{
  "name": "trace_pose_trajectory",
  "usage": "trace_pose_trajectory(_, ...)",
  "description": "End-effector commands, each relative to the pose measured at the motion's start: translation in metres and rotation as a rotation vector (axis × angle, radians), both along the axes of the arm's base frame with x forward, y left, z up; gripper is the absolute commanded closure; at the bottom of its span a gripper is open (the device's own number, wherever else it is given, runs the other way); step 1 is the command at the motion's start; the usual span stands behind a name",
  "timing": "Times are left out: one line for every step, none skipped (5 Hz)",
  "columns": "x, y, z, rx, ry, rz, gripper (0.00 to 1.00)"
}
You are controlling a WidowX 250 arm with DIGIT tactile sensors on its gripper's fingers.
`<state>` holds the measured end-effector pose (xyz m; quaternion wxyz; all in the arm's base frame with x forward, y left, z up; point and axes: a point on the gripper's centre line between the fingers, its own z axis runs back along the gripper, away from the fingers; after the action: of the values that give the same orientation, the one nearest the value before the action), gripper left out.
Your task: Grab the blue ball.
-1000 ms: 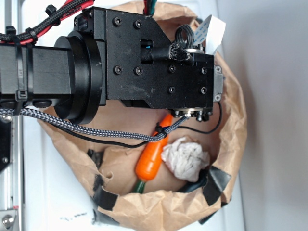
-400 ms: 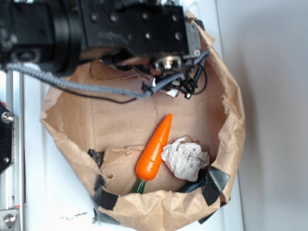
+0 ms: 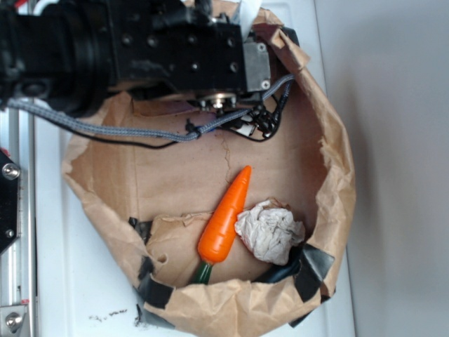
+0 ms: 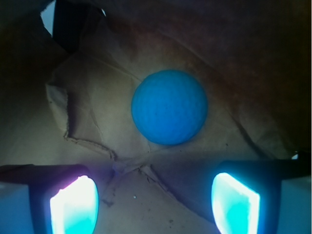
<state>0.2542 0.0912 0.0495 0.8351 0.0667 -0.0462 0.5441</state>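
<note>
From outside, a crumpled brown paper bag [image 3: 337,175] held a smooth orange carrot [image 3: 224,214] beside a wrinkled white wad [image 3: 270,232]. At the wrist, the gripper [image 4: 155,202] stood wide open and empty; the round, dimpled blue ball [image 4: 169,107] lay on creased paper beyond its fingers [image 4: 74,204].

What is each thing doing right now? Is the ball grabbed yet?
blue ball: lying loose on the brown paper, not grabbed yet.
gripper: open, fingers apart, nothing between them.
carrot: lying down beside the paper wad.
paper wad: crumpled.
paper bag: open, rim torn and taped.
</note>
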Motion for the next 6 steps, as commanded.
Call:
trace_pose_trajectory(-0.002, 0.013, 0.0, 0.059, -0.057, 0.065, 0.0)
trace_pose_trajectory(-0.006, 0.018, 0.006, 0.066, -0.088, 0.128, 0.0)
trace_pose_trajectory(-0.002, 0.021, 0.002, 0.099, -0.138, 0.249, 0.0)
trace_pose_trajectory(0.004, 0.02, -0.006, 0.128, -0.152, 0.301, 0.0)
trace_pose_trajectory(0.014, 0.018, -0.019, 0.168, -0.149, 0.338, 0.0)
trace_pose_trajectory(0.02, 0.014, -0.025, 0.198, -0.149, 0.339, 0.0)
